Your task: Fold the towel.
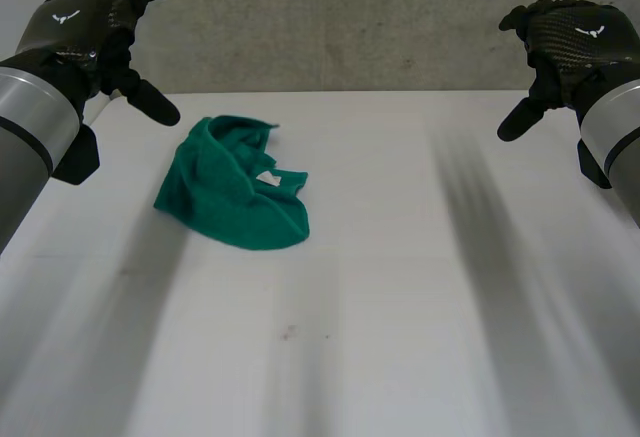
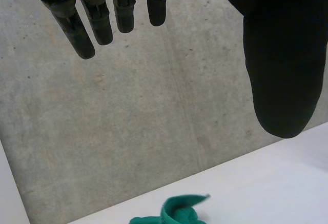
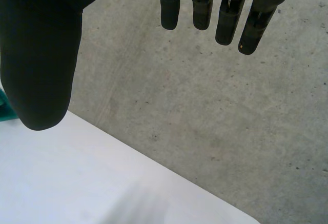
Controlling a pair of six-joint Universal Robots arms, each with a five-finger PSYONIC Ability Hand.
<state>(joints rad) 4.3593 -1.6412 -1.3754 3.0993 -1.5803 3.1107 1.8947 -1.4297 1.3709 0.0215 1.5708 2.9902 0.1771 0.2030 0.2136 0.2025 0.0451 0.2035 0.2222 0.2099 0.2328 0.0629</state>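
One towel (image 1: 236,195) (crumpled, seemingly); left hand (image 1: 90,29), right hand (image 1: 575,42)

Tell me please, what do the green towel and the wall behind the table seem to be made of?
The green towel looks like soft terry or microfibre cloth: matte, fuzzy, lying in limp crumpled folds. The wall is probably bare concrete: grey, rough and mottled, with small pits and specks.

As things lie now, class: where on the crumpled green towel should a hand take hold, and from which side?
Probably the far edge of the green towel, where the cloth stands up in a loose ridge that fingers could pinch. Come from the robot's left: the open left hand hovers nearest that end, while the rest of the towel lies bunched and low.
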